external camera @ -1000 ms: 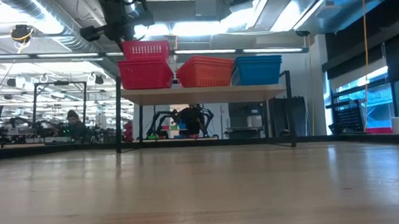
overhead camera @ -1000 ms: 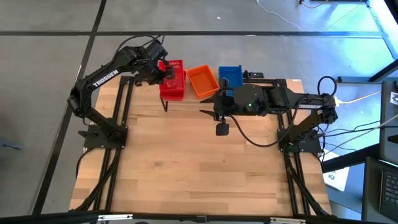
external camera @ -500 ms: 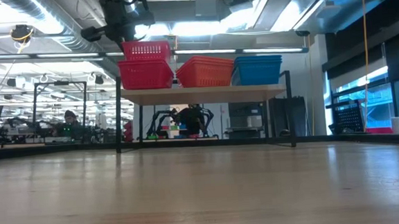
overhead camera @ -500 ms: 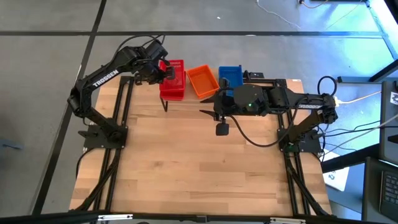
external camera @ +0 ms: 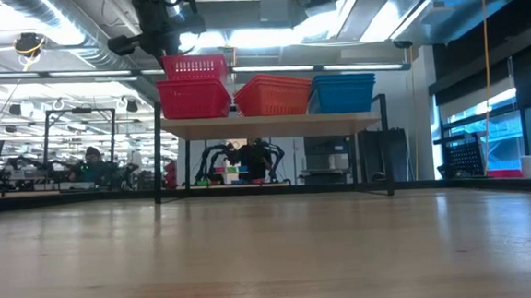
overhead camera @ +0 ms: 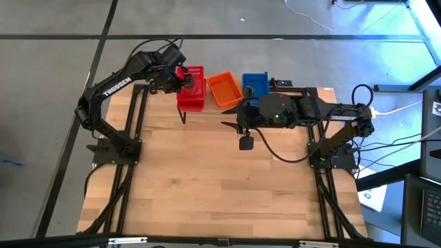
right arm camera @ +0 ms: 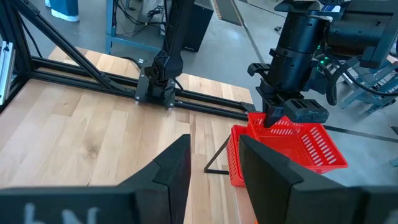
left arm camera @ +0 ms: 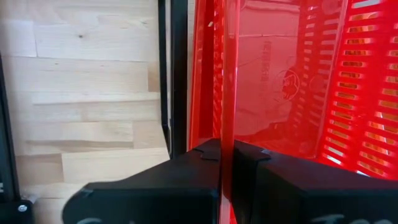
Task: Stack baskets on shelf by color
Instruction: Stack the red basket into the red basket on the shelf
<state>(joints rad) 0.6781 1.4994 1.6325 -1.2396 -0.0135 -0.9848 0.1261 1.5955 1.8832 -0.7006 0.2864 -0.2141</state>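
Over the shelf [external camera: 273, 124], my left claw [right arm camera: 273, 117] is clamped on the top red basket's [external camera: 194, 66] rim; right claw [right arm camera: 214, 163] spread apart.

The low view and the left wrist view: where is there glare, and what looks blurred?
Low view: bright ceiling lights glare behind the shelf and the red baskets; the near tabletop is soft. Left wrist view: light shines through the red basket wall; the left end effector is blurred.

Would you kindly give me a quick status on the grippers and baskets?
Left gripper shut on top red basket's rim, above red stack. Right gripper open, idle by shelf. Orange basket, blue basket shelved. No obstruction seen.
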